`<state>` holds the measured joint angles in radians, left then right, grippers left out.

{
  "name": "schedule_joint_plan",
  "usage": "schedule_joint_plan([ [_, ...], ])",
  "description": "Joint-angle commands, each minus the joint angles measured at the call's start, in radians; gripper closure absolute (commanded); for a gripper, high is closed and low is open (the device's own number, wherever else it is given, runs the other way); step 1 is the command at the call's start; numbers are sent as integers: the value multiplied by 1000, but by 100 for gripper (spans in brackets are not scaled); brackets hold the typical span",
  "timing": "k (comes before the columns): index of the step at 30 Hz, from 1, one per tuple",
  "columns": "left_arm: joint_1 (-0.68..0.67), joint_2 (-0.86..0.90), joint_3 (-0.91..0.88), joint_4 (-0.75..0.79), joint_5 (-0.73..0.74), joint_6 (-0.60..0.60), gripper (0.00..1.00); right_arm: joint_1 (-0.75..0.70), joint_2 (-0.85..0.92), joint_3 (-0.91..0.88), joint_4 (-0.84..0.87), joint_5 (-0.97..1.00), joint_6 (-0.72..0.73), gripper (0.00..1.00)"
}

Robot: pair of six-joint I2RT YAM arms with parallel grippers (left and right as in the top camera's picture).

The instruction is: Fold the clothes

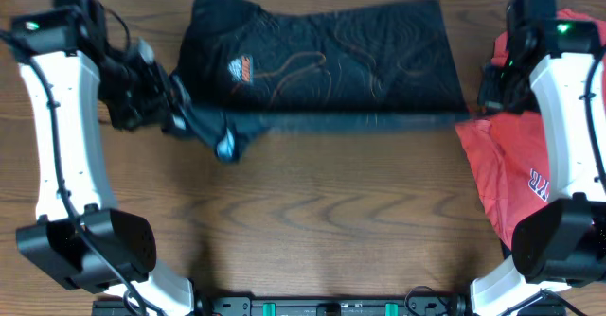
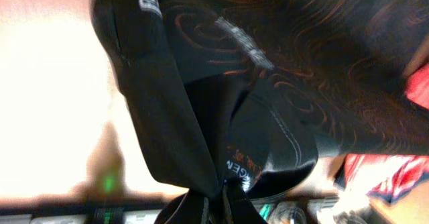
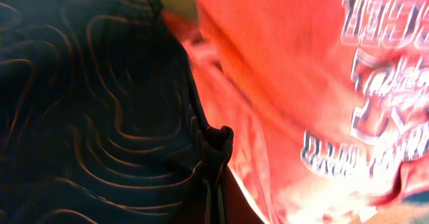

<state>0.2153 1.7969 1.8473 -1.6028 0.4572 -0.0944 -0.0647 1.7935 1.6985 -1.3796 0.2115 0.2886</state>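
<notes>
Firstly, overhead view. Item one: black jersey (image 1: 322,61) with fine orange contour lines and an orange logo (image 1: 240,70), its far part on the wooden table (image 1: 312,231), its near edge held up in the air by both grippers. Its near edge runs as a straight taut line from left to right. A loose flap hangs off the left end of that edge.

Item two: left gripper (image 1: 178,108), at the left end of the near edge, fingers together on bunched black cloth.

Item three: right gripper (image 1: 483,94), at the right end of the same edge. From above its fingers are hidden under the wrist.

Item four: red T-shirt (image 1: 511,174), crumpled at the right side of the table, touching the jersey's right corner and partly under the right arm.

Left wrist view adds a close look at the pinch. Jersey cloth gathers to a point at the bottom middle of the frame, with small orange print on a fold and white lettering (image 2: 244,43) further up, neither legible.

Right wrist view adds the other pinch. A puckered black hem (image 3: 218,143) is drawn into the closed fingers at the bottom edge. White block lettering (image 3: 382,103) on the red T-shirt lies just beside it, blurred.
</notes>
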Motion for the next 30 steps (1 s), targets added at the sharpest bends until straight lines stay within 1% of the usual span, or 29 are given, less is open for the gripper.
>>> schedule_joint_plan([
  [1,7,-9,-159,-16,-23,90,94,-9,10,-84,-27,42,51,99],
  [6,8,-59,-423,53,-49,101,94,-9,10,-219,-47,5,82,99],
  [11,10,-140,-586,121,-51,85,94,-9,6,-333,-34,-18,100,99],
  [13,10,-181,-627,132,-87,58,94,-9,2,-367,-25,-21,101,99],
  [15,10,-229,-665,143,-153,7,94,-9,-4,-388,-24,-21,104,99],
  [17,10,-275,-691,146,-184,-16,94,-9,-11,-397,-26,-21,106,99],
  [24,11,-429,-739,153,-182,-84,94,-8,-79,-407,-29,-29,108,99],
  [26,11,-457,-739,187,-182,-87,94,-8,-99,-407,5,-30,108,99],
  [30,11,-470,-739,311,-181,-111,94,-5,-106,-407,145,-74,106,99],
])
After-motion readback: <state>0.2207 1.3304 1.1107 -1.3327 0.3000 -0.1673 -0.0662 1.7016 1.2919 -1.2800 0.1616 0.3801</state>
